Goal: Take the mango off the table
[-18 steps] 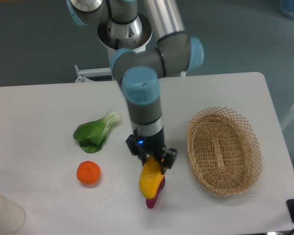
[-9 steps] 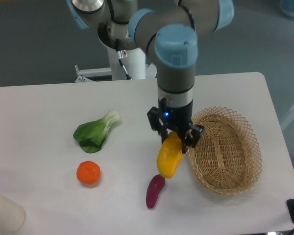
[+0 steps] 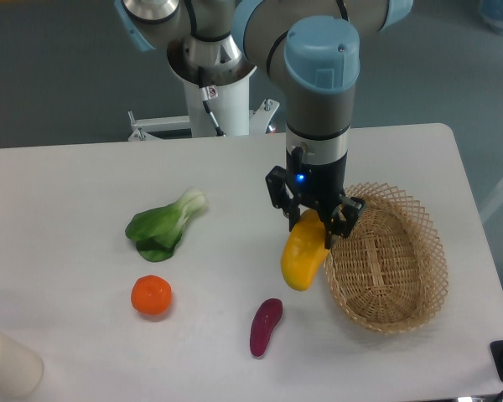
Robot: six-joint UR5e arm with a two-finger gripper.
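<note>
The mango (image 3: 302, 258), yellow-orange and elongated, hangs tilted above the white table (image 3: 67, 193), clear of its surface. My gripper (image 3: 313, 222) is shut on the mango's upper end, its black fingers on either side. The fruit's lower end points down and left, right beside the left rim of the wicker basket (image 3: 384, 256).
A purple oblong vegetable (image 3: 265, 326) lies below the mango. A round orange (image 3: 151, 295) and a green bok choy (image 3: 163, 225) lie to the left. A cream cylinder (image 3: 7, 362) stands at the bottom left corner.
The arm has carried the mango up and to the right, from over the purple vegetable to beside the basket's left rim.
</note>
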